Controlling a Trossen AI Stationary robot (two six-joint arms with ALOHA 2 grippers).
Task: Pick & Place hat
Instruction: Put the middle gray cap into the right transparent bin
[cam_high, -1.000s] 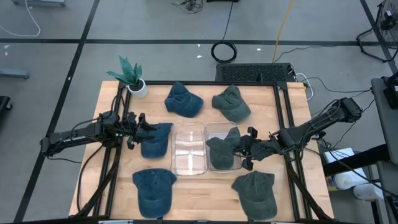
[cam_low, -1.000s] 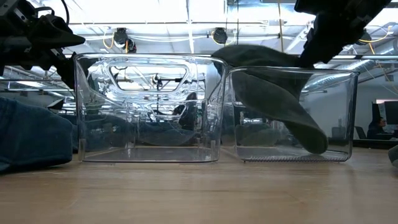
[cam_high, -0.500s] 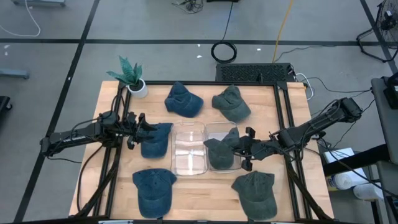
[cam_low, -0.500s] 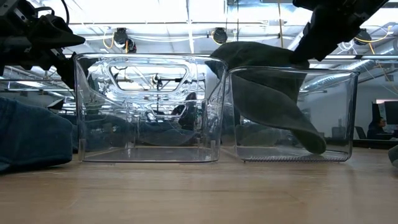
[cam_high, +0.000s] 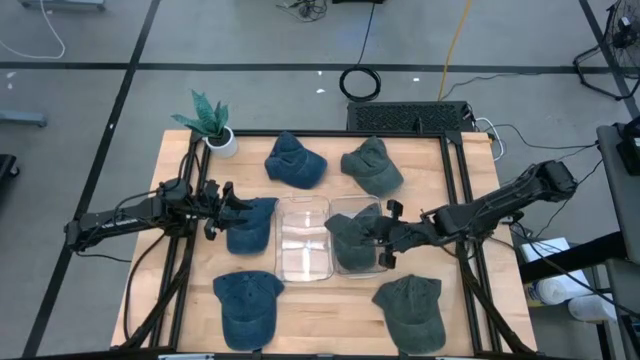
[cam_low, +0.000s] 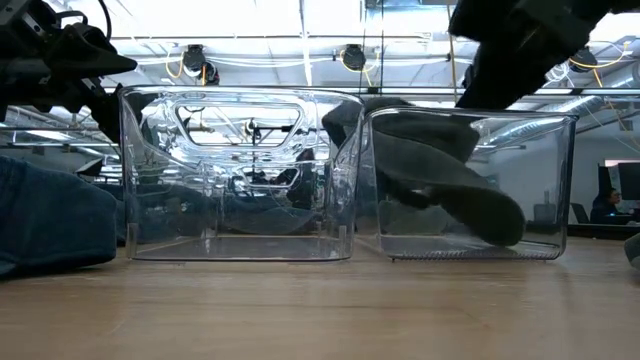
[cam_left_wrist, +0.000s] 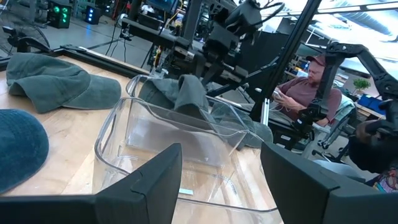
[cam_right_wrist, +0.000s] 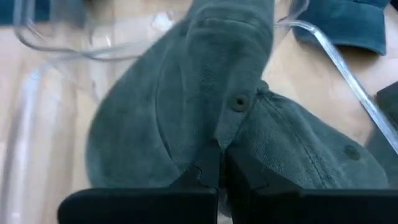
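While the left gripper (cam_high: 214, 211) waits spread wide over a blue hat (cam_high: 250, 222), the right gripper (cam_high: 381, 240) is pinching the green hat (cam_high: 352, 240) down into the right bin (cam_low: 560, 180). Placing step, looks like; next it should just let go.

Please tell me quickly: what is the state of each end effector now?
Left end effector: open, holding nothing, beside the empty clear bin.
Right end effector: closed on the green hat, over the right clear bin.
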